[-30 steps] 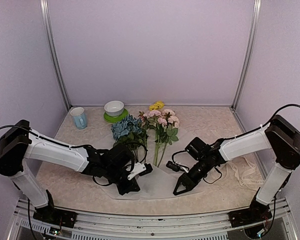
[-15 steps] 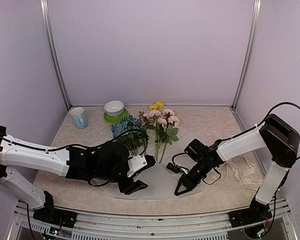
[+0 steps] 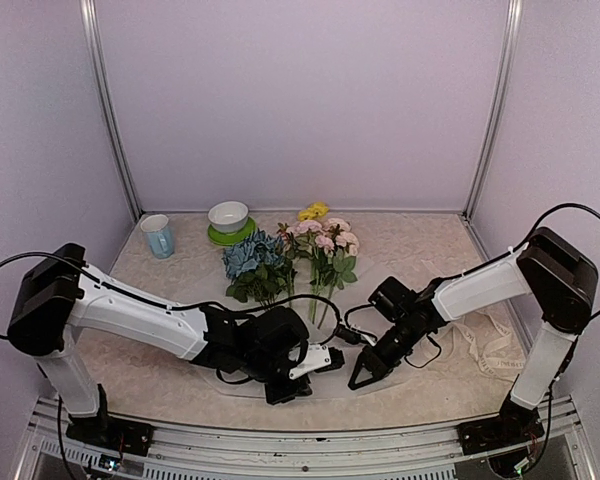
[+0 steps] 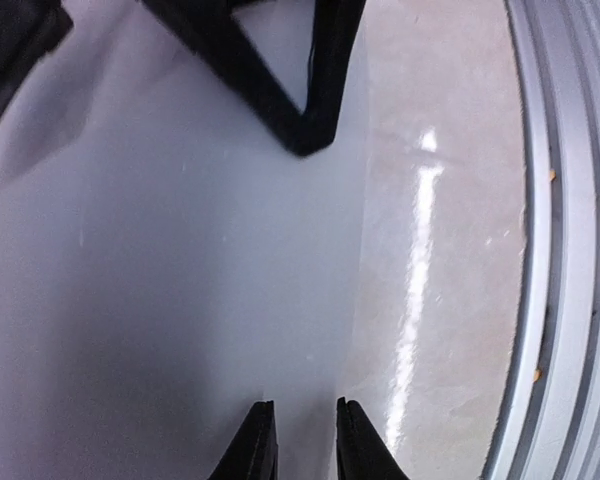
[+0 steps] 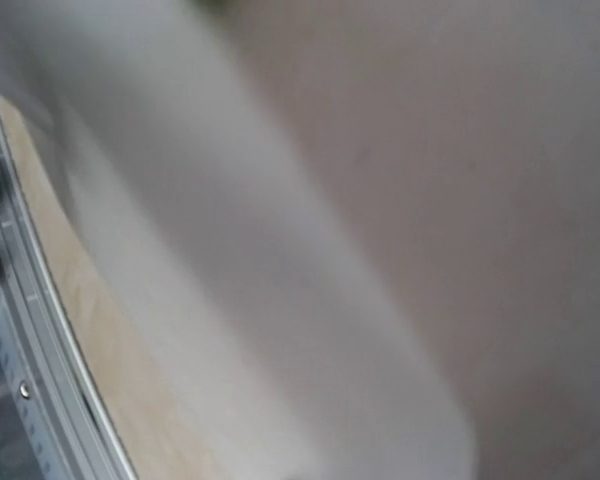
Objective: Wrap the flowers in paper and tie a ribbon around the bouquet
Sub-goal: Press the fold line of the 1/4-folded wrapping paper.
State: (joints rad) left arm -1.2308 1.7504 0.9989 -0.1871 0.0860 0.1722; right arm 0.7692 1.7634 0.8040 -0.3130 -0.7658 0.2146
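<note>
The flowers point(image 3: 295, 258), pink, yellow and blue with green leaves, lie with their stems on the far part of the paper point(image 3: 325, 385). The paper point(image 4: 170, 280) is a frosted white sheet lying flat. My left gripper point(image 3: 332, 358) hovers low over its near right part. Its fingertips point(image 4: 255, 445) stand a narrow gap apart, and the left gripper point(image 4: 302, 440) holds nothing I can see. My right gripper point(image 3: 358, 381) is shut, and the right gripper point(image 4: 305, 140) touches the sheet just inside its near edge. The ribbon point(image 3: 485, 345) lies loose at the right.
A blue cup point(image 3: 158, 237) and a white bowl point(image 3: 228, 214) on a green saucer point(image 3: 230, 236) stand at the back left. The metal frame rail point(image 4: 560, 250) runs close along the paper's near edge. The right wrist view is a blur of paper and table.
My left arm swung right across the paper, ending close to the right gripper; its jaws opened wide, then narrowed. The right gripper closed and stayed put.
</note>
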